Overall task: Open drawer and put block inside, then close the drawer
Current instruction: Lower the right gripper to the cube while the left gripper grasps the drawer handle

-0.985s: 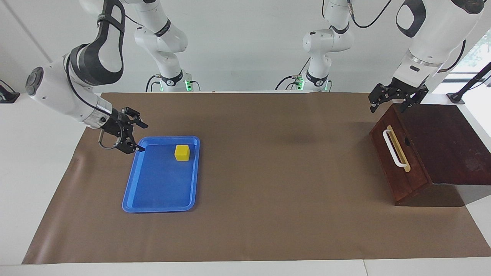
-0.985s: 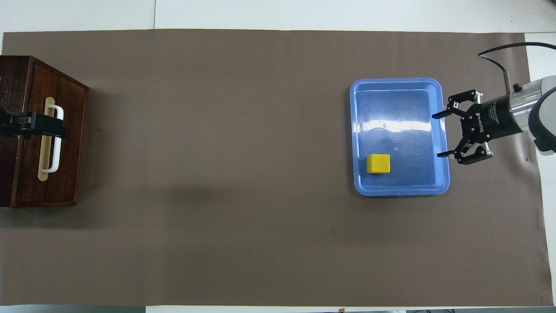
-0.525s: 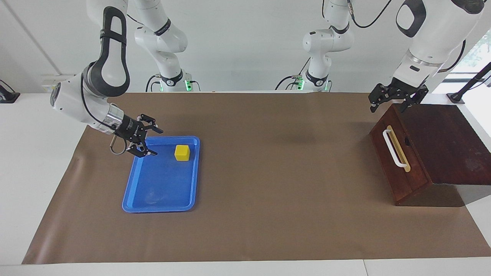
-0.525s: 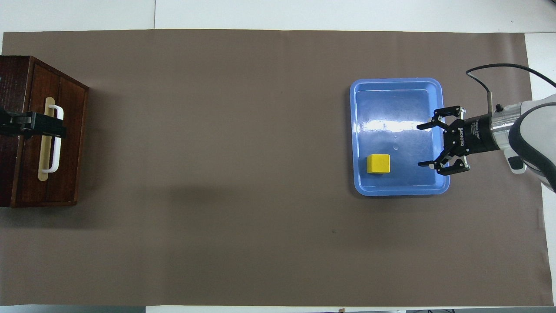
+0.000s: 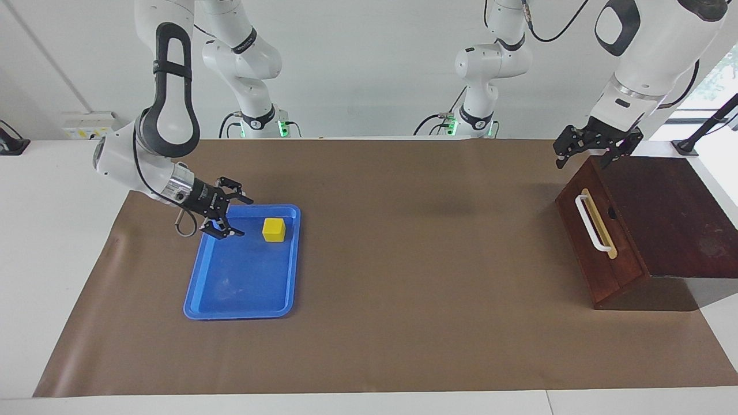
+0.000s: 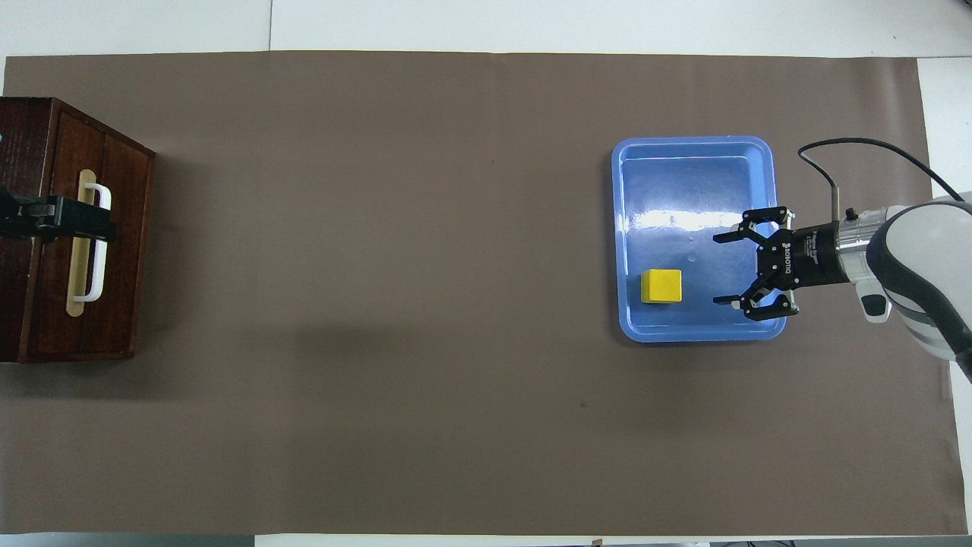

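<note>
The block [image 5: 274,229] sat in a blue tray [image 5: 230,288] on the tabletop, toward the right arm's end, in the tray's corner nearest the robots and the middle of the tabletop. The right gripper [image 5: 238,217] hung low over the tray just beside the block, jaws spread wide, probably so they could slide around it. It did not touch the block. The drawer [image 5: 599,242] was shut, in its dark box [image 5: 674,213] at the left arm's end. The left gripper [image 5: 579,154] waited over the box's handle side, perhaps ready for the white handle [image 5: 591,223]. Its jaws stood open. The right gripper had white writing that read ROBOTIQ.
</note>
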Motion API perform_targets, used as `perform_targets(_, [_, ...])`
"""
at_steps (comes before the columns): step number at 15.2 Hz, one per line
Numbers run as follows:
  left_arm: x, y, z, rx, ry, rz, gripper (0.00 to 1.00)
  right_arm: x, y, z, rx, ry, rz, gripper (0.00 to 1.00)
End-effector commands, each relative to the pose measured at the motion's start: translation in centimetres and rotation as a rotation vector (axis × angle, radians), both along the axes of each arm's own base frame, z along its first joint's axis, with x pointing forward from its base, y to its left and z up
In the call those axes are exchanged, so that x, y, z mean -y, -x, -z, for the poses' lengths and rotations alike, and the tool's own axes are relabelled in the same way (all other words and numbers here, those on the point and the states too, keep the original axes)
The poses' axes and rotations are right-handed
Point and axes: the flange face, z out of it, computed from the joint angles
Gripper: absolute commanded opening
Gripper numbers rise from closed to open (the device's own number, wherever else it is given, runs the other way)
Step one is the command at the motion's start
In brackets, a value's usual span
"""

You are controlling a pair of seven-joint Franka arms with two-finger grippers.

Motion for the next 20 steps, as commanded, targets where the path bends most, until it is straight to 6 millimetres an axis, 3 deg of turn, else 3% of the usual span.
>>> perform_targets(1, [0.2,1.0,-0.5,0.015,-0.010,-0.015,1.00,0.4,-0.2,2.3,0.021,-0.033,0.015,0.99])
perform_targets(6, [1.7,0.0,1.0,0.067,-0.188,-0.015,1.00,-0.1,-0.5,3.5,0.076,-0.034,-0.027,0.99])
perform_targets(11, [4.5,-3.1,7.1,0.051,-0.254,-0.010,1.00,-1.3,0.1,4.6,0.106,-0.040,-0.044,0.99])
perform_targets(15, [2.9,-3.5,13.4,0.034,-0.286,0.005,1.00,-2.2,0.8,5.5,0.093,-0.039,-0.046,0.99])
perform_targets(20, [1.8,-3.5,15.8,0.036,-0.394,0.042,1.00,-3.0,1.2,6.3,0.089,-0.045,-0.027,0.99])
